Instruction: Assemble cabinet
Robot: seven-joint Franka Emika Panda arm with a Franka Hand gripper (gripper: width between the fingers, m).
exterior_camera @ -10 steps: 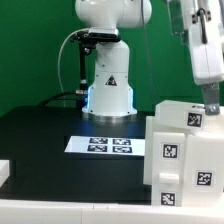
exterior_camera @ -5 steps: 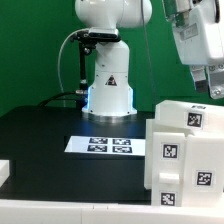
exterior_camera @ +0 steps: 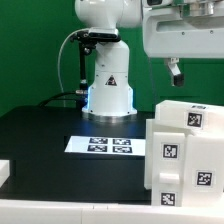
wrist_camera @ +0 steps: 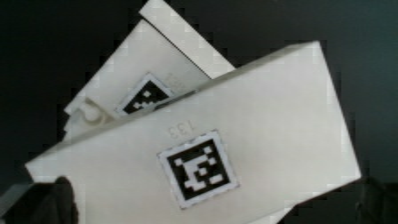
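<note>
1. Cabinet [exterior_camera: 185,150] parts form a tall white box on the black table [exterior_camera: 45,135], at the exterior view's right, just beside the marker board [exterior_camera: 108,146].
2. Square black-and-white tags show on the cabinet's front face and on its top block.
3. The marker board lies flat on the table in front of the robot base [exterior_camera: 109,85].
4. The gripper [exterior_camera: 175,72] hangs in the air above the cabinet, well apart from its top; its jaws are spread wide and have nothing in them.
5. In the wrist view, tagged white cabinet panels [wrist_camera: 196,135] fill the picture at a slant against the dark table.
6. A finger [wrist_camera: 54,205] shows blurred and dark at that picture's edge.
</note>
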